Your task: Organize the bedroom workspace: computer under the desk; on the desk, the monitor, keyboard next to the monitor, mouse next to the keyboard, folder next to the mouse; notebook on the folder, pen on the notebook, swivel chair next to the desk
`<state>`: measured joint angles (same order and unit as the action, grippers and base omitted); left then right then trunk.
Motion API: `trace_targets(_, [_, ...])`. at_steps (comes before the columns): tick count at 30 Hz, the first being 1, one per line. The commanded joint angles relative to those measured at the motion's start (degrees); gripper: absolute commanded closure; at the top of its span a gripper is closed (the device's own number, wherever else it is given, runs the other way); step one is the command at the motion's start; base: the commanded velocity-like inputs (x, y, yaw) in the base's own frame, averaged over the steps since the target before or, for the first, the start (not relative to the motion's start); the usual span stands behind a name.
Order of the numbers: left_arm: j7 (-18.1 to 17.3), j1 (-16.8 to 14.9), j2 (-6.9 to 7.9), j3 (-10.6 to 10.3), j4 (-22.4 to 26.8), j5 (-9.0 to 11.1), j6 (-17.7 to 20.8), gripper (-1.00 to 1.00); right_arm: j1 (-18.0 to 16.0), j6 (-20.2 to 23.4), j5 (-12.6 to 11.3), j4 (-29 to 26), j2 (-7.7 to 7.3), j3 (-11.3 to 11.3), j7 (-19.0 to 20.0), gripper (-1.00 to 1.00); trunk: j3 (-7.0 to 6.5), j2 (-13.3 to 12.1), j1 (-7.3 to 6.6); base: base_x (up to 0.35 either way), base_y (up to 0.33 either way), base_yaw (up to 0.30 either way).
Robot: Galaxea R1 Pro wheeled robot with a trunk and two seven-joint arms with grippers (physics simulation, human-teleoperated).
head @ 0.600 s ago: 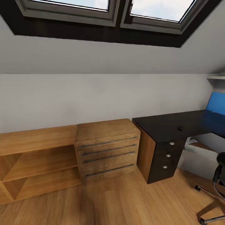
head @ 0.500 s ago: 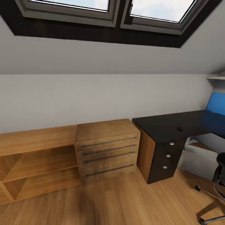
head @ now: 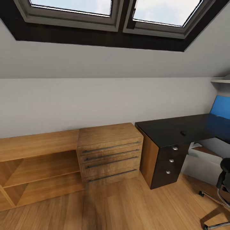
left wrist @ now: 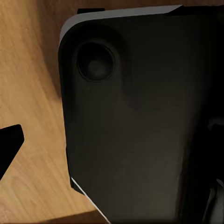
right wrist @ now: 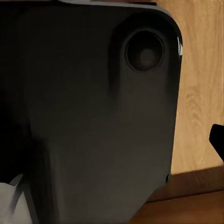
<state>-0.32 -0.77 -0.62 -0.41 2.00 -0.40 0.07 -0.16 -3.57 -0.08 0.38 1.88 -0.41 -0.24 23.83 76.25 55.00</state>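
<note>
No text, label, brand, number or sign can be read on anything here.

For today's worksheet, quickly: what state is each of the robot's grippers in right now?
Left gripper: cannot be told; one dark fingertip shows over the wooden floor.
Right gripper: cannot be told; one dark fingertip at the frame edge.

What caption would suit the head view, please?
Black desk with a small mouse, beside a wooden chest of drawers under skylights.
</note>
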Motion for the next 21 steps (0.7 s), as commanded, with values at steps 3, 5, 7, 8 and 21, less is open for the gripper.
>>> trace_targets(3, [0.01,-0.02,0.0,-0.02,0.02,-0.04,0.02,-1.0,-0.02,-1.21,-0.04,-0.29,-0.03,0.04,-0.06,-1.0,-0.5,-1.19,-0.67,0.0,0.0,0.0])
trace_targets(5, [0.03,-0.02,0.0,0.01,0.02,-0.04,0.02,-1.0,-0.02,-1.85,-0.09,-0.4,0.02,0.0,-0.08,-1.0,-0.86,-1.99,-1.11,0.0,0.0,0.0])
trace_targets(7, [0.06,-0.02,0.05,0.05,0.12,-0.01,-0.01,-1.0,-0.02,-2.49,-0.14,-0.72,0.07,-0.07,-0.14,-1.0,-1.21,-2.79,-1.54,0.0,0.0,0.0])
trace_targets(8, [0.12,-0.02,0.07,0.1,0.26,0.09,-0.13,-1.0,-0.02,-2.81,-0.16,-1.05,0.06,-0.14,-0.17,-1.0,-1.39,-3.19,-1.76,0.0,0.0,0.0])
trace_targets(21, [0.3,-0.02,0.08,0.19,9.8,0.28,-0.31,-1.0,-0.02,-22.9,-0.73,-10.63,0.19,-0.44,-0.42,-1.0,-3.73,-8.41,-4.62,0.0,0.0,0.0])
